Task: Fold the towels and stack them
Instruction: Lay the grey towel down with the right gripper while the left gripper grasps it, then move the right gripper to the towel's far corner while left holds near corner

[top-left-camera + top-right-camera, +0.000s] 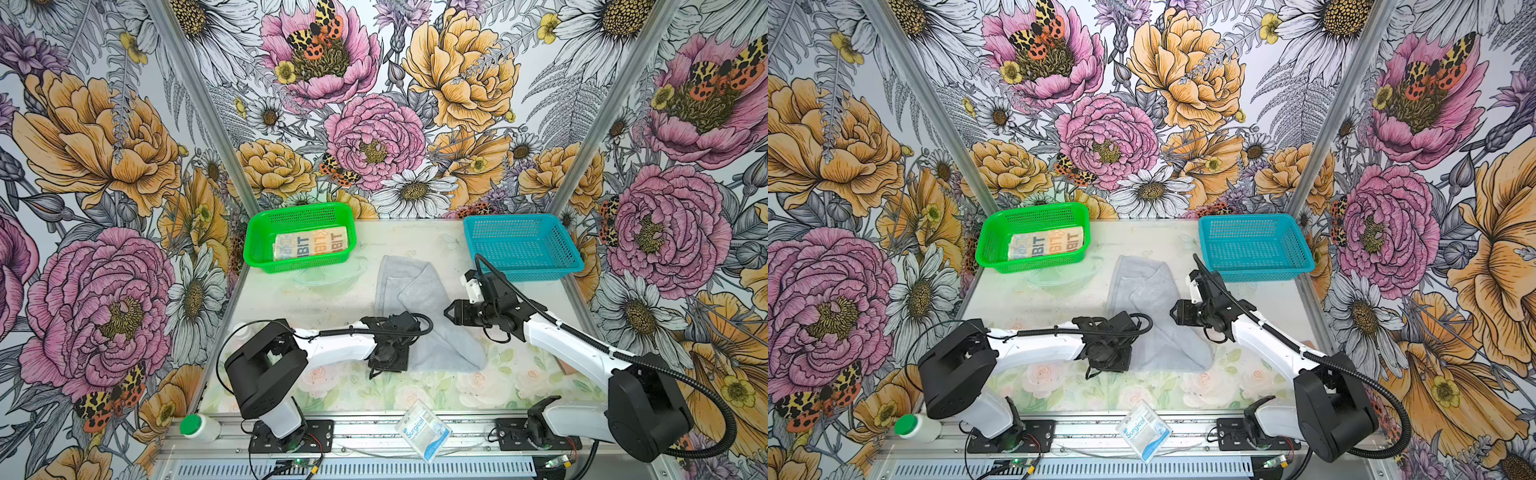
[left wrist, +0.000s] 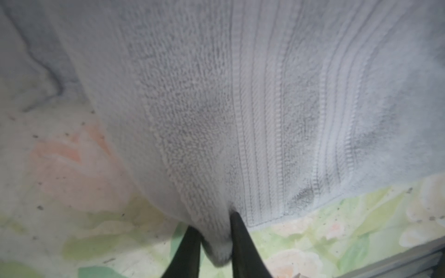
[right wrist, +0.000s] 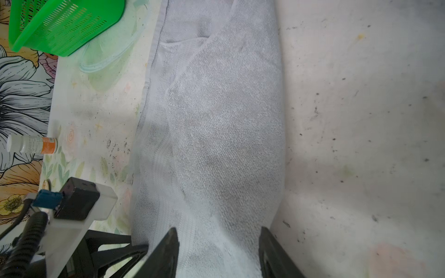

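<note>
Left wrist view: the left gripper [image 2: 216,250] was pinched shut on a near corner of the grey towel [image 2: 240,108], whose hemmed, ribbed border ran away from that corner across the flowered desk [image 2: 72,168]. In both top views the grey towel lay folded lengthwise in a long slanted strip at the middle of the desk, with a second layer lapped over its far end. The right gripper [image 3: 219,252] stood open just to the right of the grey towel, gripping nothing; the right wrist view showed the strip's width between its spread tips. Bare desk lay to the right of the grey towel, and a bare stretch about as wide lay to its left, with the arms reaching over both. Beyond the grey towel to the left sat the green basket [image 1: 257,249], and inside it lay the lettered towel [image 1: 309,246], folded flat, with "BIT" readable three times in blue, orange and dark print. Beyond the grey towel to the right sat the blue basket [image 1: 523,272]. Nearer than the grey towel, on the front rail, lay a packet [image 1: 422,430] marked "Surgical", and farther left along that rail lay a green-capped bottle [image 1: 199,427]. Counted: two towels in sight, two baskets, one packet, one green-capped bottle.
</note>
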